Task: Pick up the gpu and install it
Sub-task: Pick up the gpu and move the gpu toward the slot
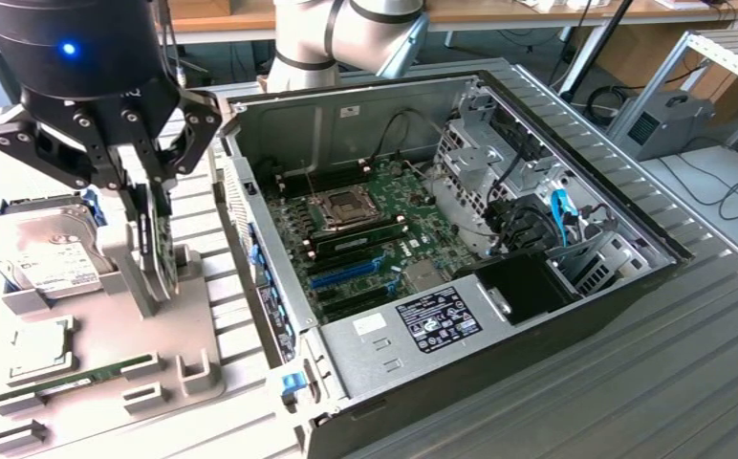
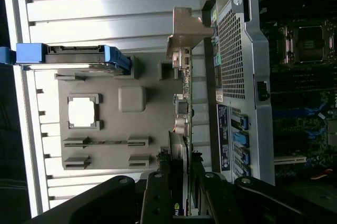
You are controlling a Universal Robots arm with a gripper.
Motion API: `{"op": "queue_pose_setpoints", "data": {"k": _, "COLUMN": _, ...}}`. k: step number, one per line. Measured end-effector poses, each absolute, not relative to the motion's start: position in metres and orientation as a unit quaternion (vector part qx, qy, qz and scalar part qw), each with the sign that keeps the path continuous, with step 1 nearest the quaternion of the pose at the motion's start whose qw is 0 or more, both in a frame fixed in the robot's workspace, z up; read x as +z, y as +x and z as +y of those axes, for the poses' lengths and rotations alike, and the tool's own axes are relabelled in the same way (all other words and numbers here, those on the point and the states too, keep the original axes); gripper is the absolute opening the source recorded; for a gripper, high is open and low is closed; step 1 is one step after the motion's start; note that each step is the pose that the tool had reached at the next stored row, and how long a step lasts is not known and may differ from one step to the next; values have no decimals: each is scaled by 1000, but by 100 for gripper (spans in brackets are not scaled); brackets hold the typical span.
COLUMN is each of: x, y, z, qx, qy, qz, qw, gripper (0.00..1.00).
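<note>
The gpu (image 1: pixel 155 273) stands on edge in a slot of the grey holder (image 1: pixel 171 368), left of the open computer case (image 1: pixel 382 378) in the exterior view. My black gripper (image 1: pixel 150 206) comes down from above, one finger on each face of the card, shut on it. In the wrist view the gpu (image 2: pixel 185 113) runs edge-on away from my gripper (image 2: pixel 181 184), its silver end bracket (image 2: pixel 185 29) at the far end. The card's lower edge still looks level with the holder. The motherboard (image 1: pixel 369 229) lies exposed in the case, with blue slots (image 1: pixel 343 275).
A silver hard drive (image 1: pixel 40 251) stands in the holder on the exterior view's left. A square chip (image 1: pixel 37 349) and a narrow green RAM stick (image 1: pixel 82 376) lie in front of it. The case wall (image 2: pixel 239 77) is close beside the card. Cables (image 1: pixel 560 215) fill the case's right side.
</note>
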State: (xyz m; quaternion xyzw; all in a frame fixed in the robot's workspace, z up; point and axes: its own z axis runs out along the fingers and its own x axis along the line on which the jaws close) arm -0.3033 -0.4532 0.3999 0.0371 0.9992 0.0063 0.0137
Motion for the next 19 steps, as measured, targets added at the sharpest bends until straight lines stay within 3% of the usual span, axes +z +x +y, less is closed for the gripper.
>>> {"op": "queue_pose_setpoints", "data": {"k": 19, "x": 407, "y": -303, "z": -453, "qx": 6, "qy": 37, "qz": 999, "qw": 14, "gripper": 26}}
